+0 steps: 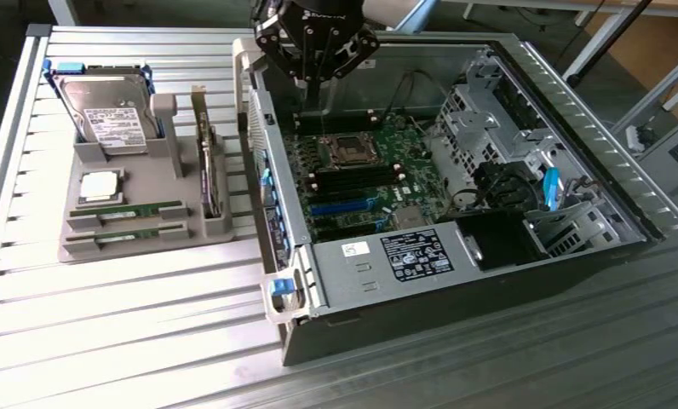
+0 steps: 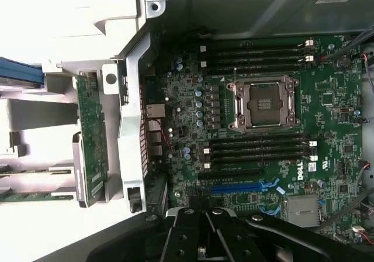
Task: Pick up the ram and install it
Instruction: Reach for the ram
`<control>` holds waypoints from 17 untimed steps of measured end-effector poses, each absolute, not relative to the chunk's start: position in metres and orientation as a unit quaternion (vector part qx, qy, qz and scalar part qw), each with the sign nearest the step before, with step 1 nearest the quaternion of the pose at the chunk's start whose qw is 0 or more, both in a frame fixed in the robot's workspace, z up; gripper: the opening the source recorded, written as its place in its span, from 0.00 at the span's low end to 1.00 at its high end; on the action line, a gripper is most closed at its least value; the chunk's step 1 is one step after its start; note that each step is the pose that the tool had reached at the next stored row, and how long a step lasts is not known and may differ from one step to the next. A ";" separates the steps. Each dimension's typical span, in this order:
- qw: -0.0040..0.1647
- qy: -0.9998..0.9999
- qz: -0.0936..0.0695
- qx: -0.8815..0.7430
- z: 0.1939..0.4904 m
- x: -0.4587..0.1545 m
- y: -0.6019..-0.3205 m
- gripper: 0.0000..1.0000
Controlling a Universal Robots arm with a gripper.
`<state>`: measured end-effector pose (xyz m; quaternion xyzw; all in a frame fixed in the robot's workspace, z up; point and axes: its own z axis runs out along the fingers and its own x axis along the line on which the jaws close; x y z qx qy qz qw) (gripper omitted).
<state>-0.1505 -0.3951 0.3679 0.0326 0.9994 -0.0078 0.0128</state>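
**Exterior view.** The gripper (image 1: pixel 306 81) hangs over the open computer case (image 1: pixel 566 111), above the far end of the green board (image 1: pixel 368 183). Its fingers are pinched together, and I see nothing between them. The ram (image 1: pixel 129 210) stands on its long edge in the gray tray (image 1: pixel 146 251) on the exterior view's left, well apart from the gripper. A second stick (image 1: pixel 129 232) stands just beside it. The hard drive (image 1: pixel 106 115) and the silver chip (image 1: pixel 100 187) sit in the same tray.

I think the tall case wall (image 1: pixel 260 128) could cause trouble. It stands between the gripper and the tray, so a low arm could bump it. Fingers pinched this tight could not go around the stick and would just poke it. The two sticks are so close that the wrong one could get nudged.

**Wrist view.** The gripper (image 2: pixel 203 218) looks straight down on the board. This view shows the long black slots (image 2: pixel 257 148) far better, and they look empty. They sit beside the open square socket (image 2: pixel 263 104). The ram (image 2: pixel 23 168) peeks in at the picture's edge, past a green card (image 2: pixel 92 139) standing on its side. The exterior view gives what this one does not: the whole tray, and how high the gripper hangs.
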 end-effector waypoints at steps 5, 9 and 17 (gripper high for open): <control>0.013 0.999 -0.008 0.033 0.368 -0.157 -0.395 0.10; 0.013 0.999 -0.008 0.033 0.368 -0.161 -0.395 0.10; 0.013 0.999 -0.008 0.033 0.368 -0.177 -0.395 0.10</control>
